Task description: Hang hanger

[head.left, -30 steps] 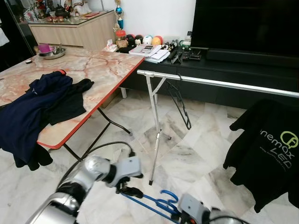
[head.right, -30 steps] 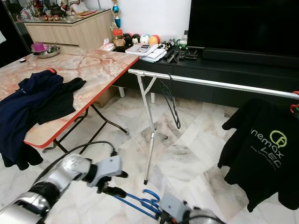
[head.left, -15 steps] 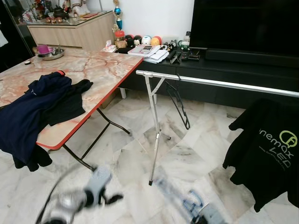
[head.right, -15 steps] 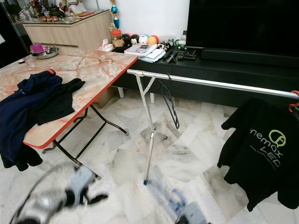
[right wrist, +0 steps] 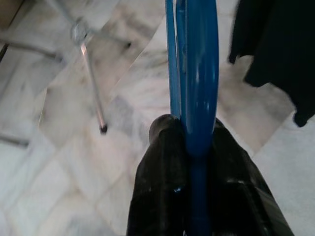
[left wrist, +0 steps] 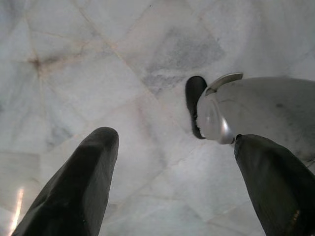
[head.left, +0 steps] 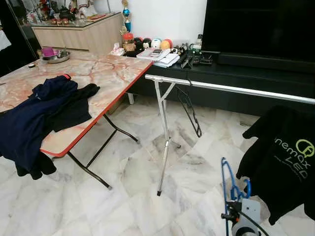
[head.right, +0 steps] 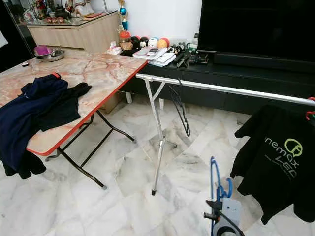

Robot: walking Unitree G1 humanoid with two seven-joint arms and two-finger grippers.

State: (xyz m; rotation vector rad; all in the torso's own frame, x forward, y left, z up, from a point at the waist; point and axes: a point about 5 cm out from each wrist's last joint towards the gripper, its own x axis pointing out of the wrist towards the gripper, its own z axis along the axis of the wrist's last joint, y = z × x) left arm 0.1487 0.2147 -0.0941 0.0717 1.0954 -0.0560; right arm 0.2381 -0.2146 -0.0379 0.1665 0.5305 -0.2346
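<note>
Upright, the blue hanger (head.left: 226, 184) stood with its long axis vertical, rising above the right hand (right wrist: 193, 147) clamped on it, below the clothes rail (head.left: 231, 89). Left hand (left wrist: 172, 182) hung open over the floor (left wrist: 98, 73).

— Where's the right gripper (right wrist: 189, 147)?

— Low at the robot's right, its 2 long black fingers (right wrist: 160, 167) pinched together around a thin blue bar.

— And the left gripper (left wrist: 174, 147)?

— Pointing down, its 2 black fingers (left wrist: 83, 177) spread wide apart, nothing between them.
</note>
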